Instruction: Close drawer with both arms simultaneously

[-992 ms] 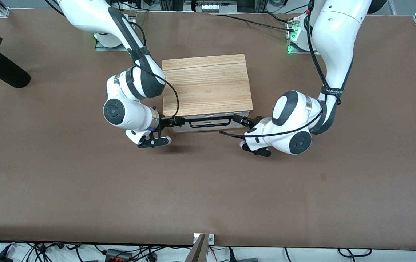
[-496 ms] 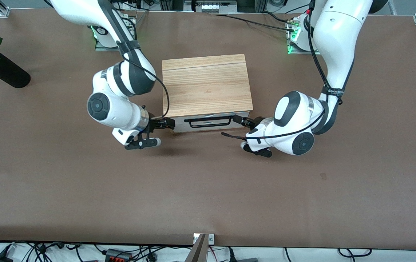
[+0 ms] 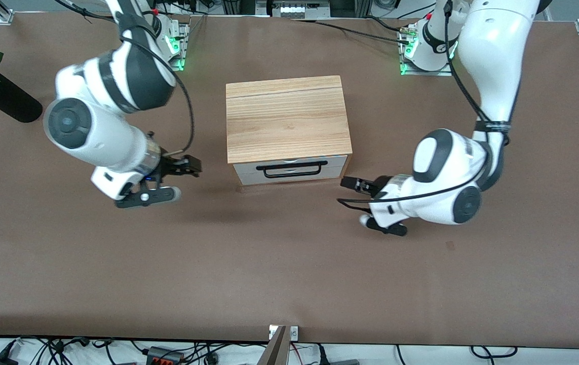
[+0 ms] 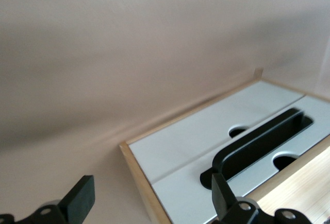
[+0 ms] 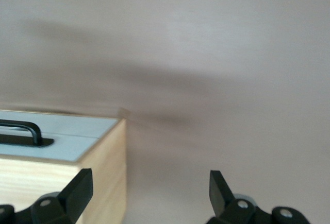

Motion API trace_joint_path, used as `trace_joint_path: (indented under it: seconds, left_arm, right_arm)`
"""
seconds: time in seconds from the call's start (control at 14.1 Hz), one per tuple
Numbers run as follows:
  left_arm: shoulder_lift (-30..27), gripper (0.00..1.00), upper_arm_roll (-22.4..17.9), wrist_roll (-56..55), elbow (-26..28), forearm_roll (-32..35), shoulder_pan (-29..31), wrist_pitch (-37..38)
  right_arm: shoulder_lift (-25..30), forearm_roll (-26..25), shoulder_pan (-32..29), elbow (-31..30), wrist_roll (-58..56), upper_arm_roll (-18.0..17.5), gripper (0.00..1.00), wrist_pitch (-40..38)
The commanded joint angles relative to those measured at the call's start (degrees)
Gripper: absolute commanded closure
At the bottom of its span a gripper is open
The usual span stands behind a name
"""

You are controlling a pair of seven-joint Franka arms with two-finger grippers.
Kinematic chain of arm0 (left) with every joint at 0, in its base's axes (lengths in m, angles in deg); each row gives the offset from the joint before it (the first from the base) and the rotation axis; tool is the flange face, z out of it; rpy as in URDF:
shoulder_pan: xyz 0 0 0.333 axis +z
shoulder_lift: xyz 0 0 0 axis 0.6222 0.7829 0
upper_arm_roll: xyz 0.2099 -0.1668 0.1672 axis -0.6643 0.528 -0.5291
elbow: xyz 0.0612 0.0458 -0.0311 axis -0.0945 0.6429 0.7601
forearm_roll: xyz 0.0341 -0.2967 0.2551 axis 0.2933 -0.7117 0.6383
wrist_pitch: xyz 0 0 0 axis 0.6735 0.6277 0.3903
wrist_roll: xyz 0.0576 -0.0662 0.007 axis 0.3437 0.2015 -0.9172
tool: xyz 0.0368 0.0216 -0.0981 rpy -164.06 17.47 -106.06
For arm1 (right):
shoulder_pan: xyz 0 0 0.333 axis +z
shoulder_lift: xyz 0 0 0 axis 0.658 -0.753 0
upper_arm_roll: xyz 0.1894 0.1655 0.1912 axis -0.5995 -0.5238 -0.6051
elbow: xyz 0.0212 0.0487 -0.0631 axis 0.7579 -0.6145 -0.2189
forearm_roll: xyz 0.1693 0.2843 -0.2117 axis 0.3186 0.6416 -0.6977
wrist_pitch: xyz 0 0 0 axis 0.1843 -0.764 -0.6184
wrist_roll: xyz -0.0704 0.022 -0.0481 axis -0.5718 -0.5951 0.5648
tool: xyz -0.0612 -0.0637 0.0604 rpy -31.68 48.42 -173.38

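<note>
The drawer (image 3: 289,171) sits pushed into the wooden box, its white front panel level with the box's front and its black bar handle (image 3: 295,170) showing. My right gripper (image 3: 191,166) is open and empty, off the box's corner toward the right arm's end, clear of it. My left gripper (image 3: 352,183) is open and empty, off the box's corner toward the left arm's end, clear of it. The left wrist view shows the white front (image 4: 196,147) and handle (image 4: 258,141) past my left gripper (image 4: 149,201). The right wrist view shows the box corner (image 5: 103,157) beside my right gripper (image 5: 148,189).
The box's wood-grain top (image 3: 286,116) lies mid-table. A black vase with a red rose (image 3: 0,96) lies at the table's edge at the right arm's end. Brown table (image 3: 289,263) stretches bare toward the front camera.
Both grippers have drawn away from the drawer's front corners, each toward its own arm's end of the table; the right arm moved farther. The drawer stays in.
</note>
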Motion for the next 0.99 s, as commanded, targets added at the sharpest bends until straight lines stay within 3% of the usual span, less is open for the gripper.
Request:
trace_joint_path:
  seconds: [0.0, 0.35, 0.5, 0.64, 0.92]
  left_arm:
    - [-1.67, 0.00, 0.01, 0.31, -2.00, 2.00, 2.38, 1.09]
    - [-8.34, 0.00, 0.01, 0.39, -1.74, 12.36, 4.76, 1.96]
    - [-10.90, 0.00, 0.27, 0.66, -2.26, 18.51, 4.85, 6.87]
    - [-13.88, 0.00, 0.10, 0.22, -3.92, 21.08, 6.50, 9.95]
    - [-17.93, 0.00, -0.87, 0.65, -4.63, 28.53, 10.64, 12.78]
  right_arm:
    - [-0.39, -1.94, 0.21, 6.60, -0.09, 4.68, 0.00, -8.62]
    - [1.99, -3.88, -1.19, 12.24, -5.61, 13.04, 0.00, -22.25]
    - [4.35, -3.97, -2.50, 10.93, -8.18, 12.35, 0.00, -22.19]
    - [7.51, -4.67, -9.51, 5.93, -8.18, 5.01, 0.00, -19.74]
    - [19.10, -10.90, -27.96, -11.53, -7.39, -16.88, 0.00, -6.84]
